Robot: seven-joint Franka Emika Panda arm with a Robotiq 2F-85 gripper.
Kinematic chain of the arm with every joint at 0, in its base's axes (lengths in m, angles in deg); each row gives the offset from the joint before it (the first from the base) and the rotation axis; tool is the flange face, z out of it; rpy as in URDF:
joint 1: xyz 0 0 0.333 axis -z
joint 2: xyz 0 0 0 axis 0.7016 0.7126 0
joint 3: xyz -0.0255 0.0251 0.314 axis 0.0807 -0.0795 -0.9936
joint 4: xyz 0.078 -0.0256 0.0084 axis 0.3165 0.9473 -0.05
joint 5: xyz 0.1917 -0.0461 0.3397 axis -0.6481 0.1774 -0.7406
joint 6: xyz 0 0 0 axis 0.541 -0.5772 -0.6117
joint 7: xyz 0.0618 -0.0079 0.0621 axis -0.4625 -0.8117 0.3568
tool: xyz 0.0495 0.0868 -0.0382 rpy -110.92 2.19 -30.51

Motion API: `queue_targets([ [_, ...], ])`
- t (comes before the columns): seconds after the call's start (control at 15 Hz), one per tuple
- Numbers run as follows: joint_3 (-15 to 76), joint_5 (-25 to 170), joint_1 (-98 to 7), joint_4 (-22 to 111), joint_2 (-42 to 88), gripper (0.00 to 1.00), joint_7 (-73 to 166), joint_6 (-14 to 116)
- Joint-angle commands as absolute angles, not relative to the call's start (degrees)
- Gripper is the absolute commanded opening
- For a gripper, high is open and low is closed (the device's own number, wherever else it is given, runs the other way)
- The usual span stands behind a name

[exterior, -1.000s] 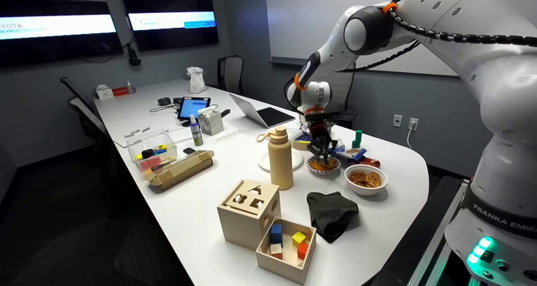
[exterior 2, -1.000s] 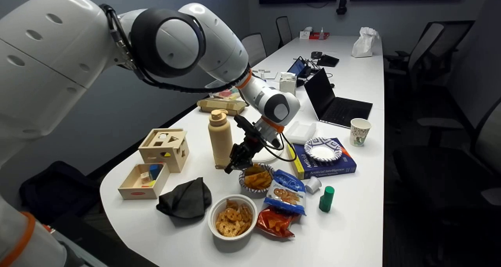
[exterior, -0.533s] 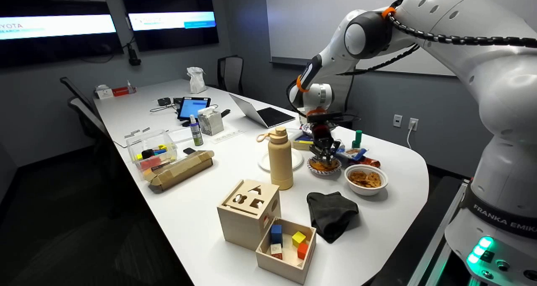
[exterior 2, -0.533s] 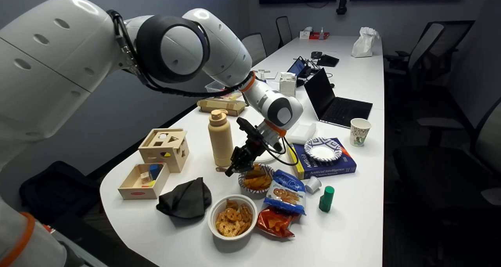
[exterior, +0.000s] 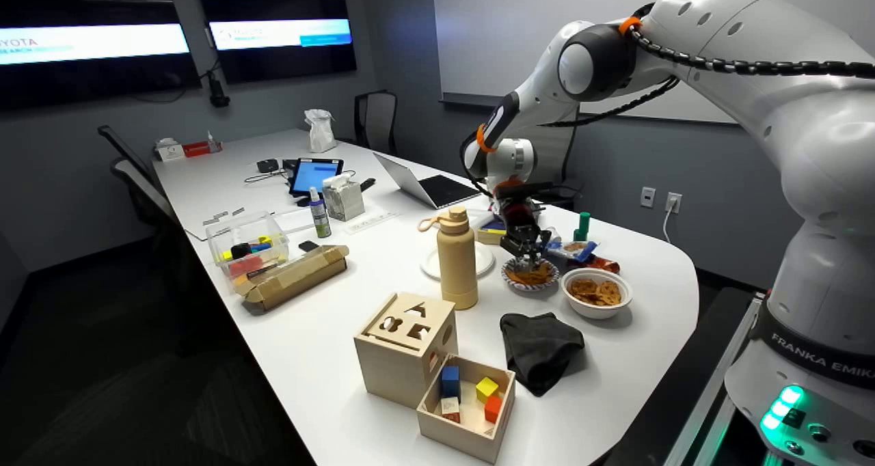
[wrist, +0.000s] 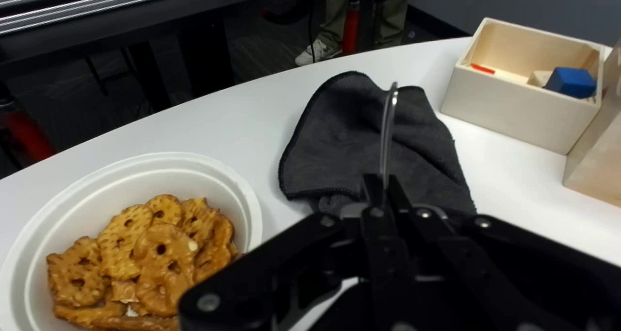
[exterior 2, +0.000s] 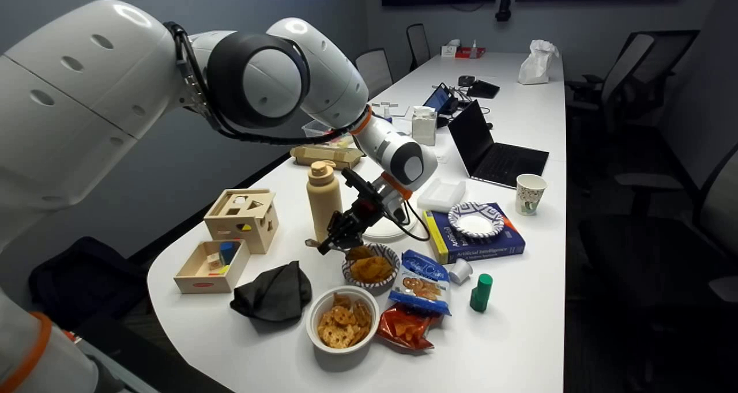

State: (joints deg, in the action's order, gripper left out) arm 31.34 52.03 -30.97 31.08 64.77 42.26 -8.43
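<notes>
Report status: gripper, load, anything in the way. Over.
Gripper shut on metal utensil. Patterned chip bowl close, contact unclear. Tan bottle nearby, possible obstacle.

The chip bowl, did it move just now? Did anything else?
The chip bowl slid a little away from the blue bag, closer to the white bowl. The gripper moved away from the bag too, still holding a metal utensil; nothing newly grabbed or dropped. The white bowl, blue bag and bottle stayed put.
</notes>
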Motion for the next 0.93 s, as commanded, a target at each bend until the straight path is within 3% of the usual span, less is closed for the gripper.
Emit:
queue_targets([
  [0.0,30.48,52.02,-30.85,26.79,66.98,0.01,44.80,-12.27],
  [0.87,35.99,53.54,-35.40,28.74,65.76,0.01,26.44,-13.86],
])
